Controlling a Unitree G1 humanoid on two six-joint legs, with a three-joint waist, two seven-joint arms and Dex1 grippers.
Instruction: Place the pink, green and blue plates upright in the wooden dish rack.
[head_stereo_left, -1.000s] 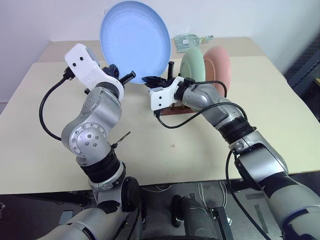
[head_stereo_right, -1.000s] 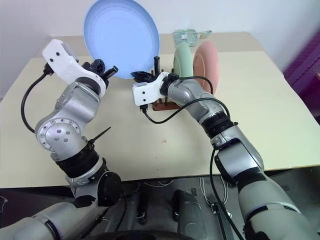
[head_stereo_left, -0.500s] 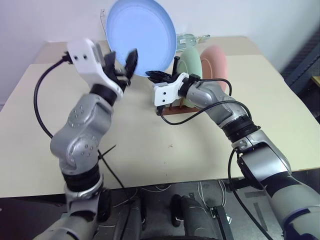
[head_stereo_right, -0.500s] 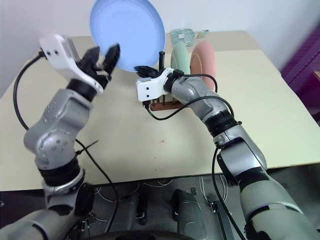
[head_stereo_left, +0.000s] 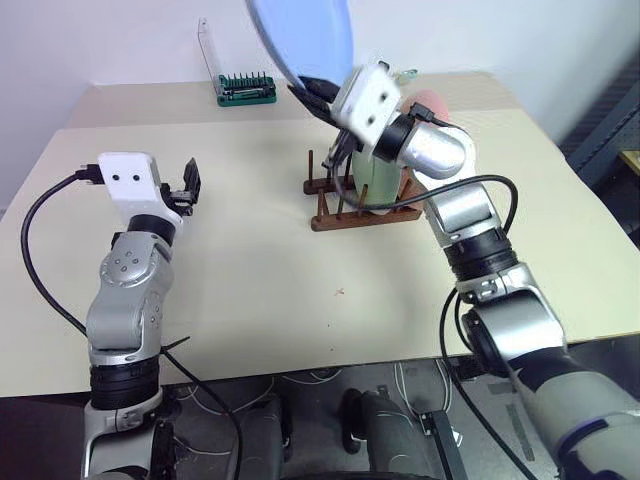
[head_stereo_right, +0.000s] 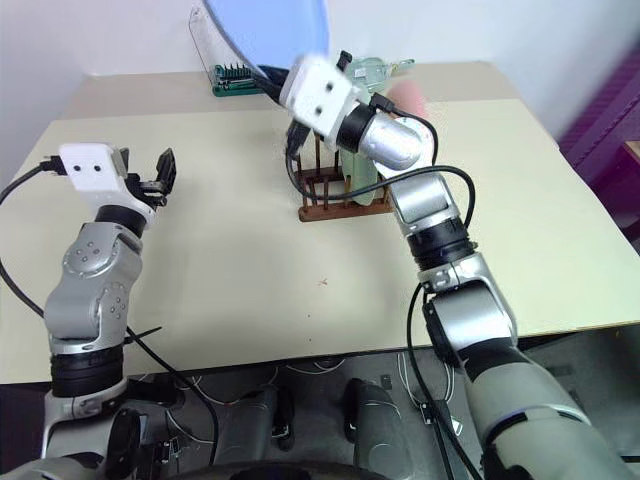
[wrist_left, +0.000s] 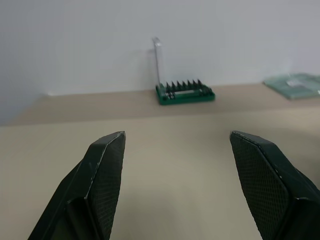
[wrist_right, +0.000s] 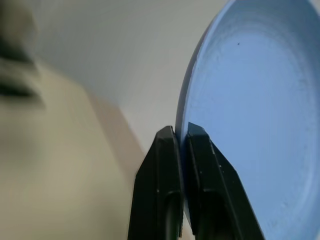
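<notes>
The blue plate is held high over the back of the table, its rim pinched by my shut right gripper; the right wrist view shows both fingers closed on the rim of the blue plate. Below that wrist the wooden dish rack holds the green plate upright, with the pink plate standing behind it. Several pegs at the rack's left end are free. Far to the left, my left gripper hovers above the table, open and empty, its black fingers spread wide.
A green bit case with its clear lid raised stands at the table's back edge, left of the blue plate. A clear greenish item lies at the back, behind the rack. Bare tabletop lies between the arms.
My left gripper opened, let go of the blue plate and swung left and down. The right gripper, still shut on the plate, rose and rolled, carrying it higher.
</notes>
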